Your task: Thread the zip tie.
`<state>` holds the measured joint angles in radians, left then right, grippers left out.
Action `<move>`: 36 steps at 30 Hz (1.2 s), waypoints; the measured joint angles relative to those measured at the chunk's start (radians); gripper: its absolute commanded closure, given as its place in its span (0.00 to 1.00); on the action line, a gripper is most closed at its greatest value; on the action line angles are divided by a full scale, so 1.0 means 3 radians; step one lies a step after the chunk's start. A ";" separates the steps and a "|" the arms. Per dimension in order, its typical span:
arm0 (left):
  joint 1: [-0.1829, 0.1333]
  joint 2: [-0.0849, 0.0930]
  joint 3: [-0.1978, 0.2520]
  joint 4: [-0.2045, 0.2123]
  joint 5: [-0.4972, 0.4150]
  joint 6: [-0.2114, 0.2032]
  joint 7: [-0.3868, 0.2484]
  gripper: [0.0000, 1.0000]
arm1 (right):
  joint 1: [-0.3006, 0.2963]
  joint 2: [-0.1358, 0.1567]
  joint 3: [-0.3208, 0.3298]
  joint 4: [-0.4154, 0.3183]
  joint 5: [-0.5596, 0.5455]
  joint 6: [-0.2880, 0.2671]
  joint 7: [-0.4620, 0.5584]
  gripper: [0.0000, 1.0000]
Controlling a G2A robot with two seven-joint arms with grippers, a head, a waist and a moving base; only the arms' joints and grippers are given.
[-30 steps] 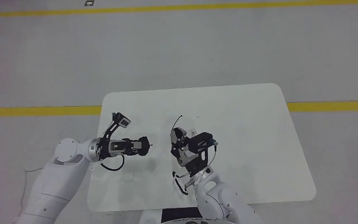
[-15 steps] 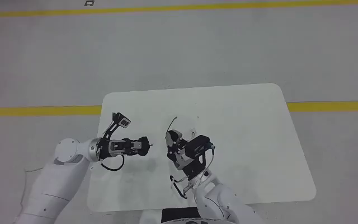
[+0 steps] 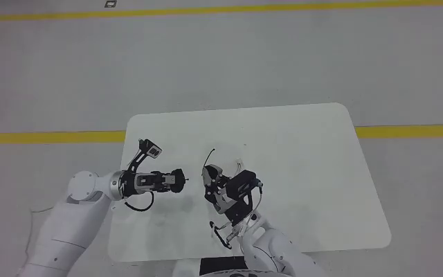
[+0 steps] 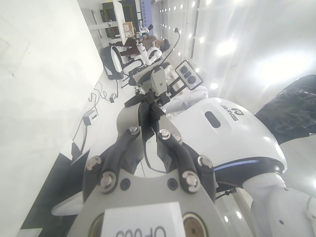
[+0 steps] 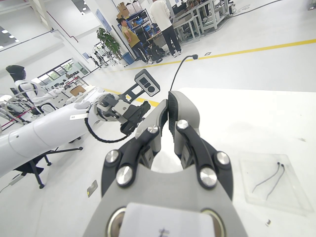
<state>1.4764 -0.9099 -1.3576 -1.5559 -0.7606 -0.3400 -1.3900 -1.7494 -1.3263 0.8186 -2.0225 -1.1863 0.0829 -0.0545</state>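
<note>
1. The right gripper has its jaws pressed together on a black zip tie, pinching the strap low down.
2. From those fingertips the strap stands upward and away, its long axis at a steep angle to the fingers. It bends over near the top, where the small square head hangs free. Any strap below the pinch is hidden between the pads.
3. The left gripper has its jaws closed together too. Whether anything small is nipped between its dark pads cannot be told.
4. From above, the left gripper points tip-first at the right gripper, near it with a gap between them.
5. From the left gripper, the zip tie lies straight ahead, past its tips, rising from the right gripper beyond. The head sits well off the line of the left fingers, higher than they point.
6. Judged from this, the coming move depends on closing that gap and bringing the left fingertips level with the head. The left arm is the one free to do it.
7. Both grippers hang over the white table. Nothing lies between them.
8. Off to the right gripper's outer side, away from the left arm, a clear tray holds two spare ties, well out of the way.
</note>
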 measured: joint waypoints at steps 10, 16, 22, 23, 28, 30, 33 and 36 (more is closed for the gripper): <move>0.0000 0.0000 0.0000 0.0000 0.0000 0.0000 0.0000 1.00 | 0.0095 -0.0029 -0.0091 0.0114 -0.0207 0.0132 -0.0210 1.00; 0.0000 0.0000 0.0000 0.0000 0.0000 0.0000 0.0000 1.00 | 0.0125 -0.0033 -0.0117 0.0130 -0.0226 0.0190 -0.0288 1.00; 0.0000 0.0000 0.0000 0.0000 0.0000 0.0000 0.0000 1.00 | 0.0130 -0.0030 -0.0122 0.0131 -0.0187 0.0209 -0.0355 1.00; 0.0000 0.0000 0.0000 0.0000 0.0000 0.0000 0.0000 1.00 | 0.0130 -0.0030 -0.0122 0.0132 -0.0187 0.0207 -0.0355 1.00; -0.0001 0.0000 0.0000 -0.0005 0.0006 0.0002 0.0007 1.00 | 0.0130 -0.0030 -0.0122 0.0132 -0.0188 0.0208 -0.0353 1.00; 0.0001 0.0004 -0.0010 -0.0062 0.0139 0.0005 0.0123 1.00 | 0.0130 -0.0030 -0.0122 0.0132 -0.0188 0.0208 -0.0353 1.00; 0.0082 0.0007 -0.0027 -0.0169 0.0381 0.0000 0.0345 1.00 | 0.0130 -0.0030 -0.0121 0.0132 -0.0188 0.0208 -0.0353 1.00; 0.0165 -0.0012 -0.0015 -0.0239 0.0533 0.0000 0.0548 1.00 | 0.0130 -0.0030 -0.0121 0.0132 -0.0188 0.0208 -0.0353 1.00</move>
<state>1.5259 -0.9136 -1.3620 -1.6275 -0.6007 -0.3401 -1.2255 -1.7103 -1.3354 0.7821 -1.9830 -1.2428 0.1453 -0.1605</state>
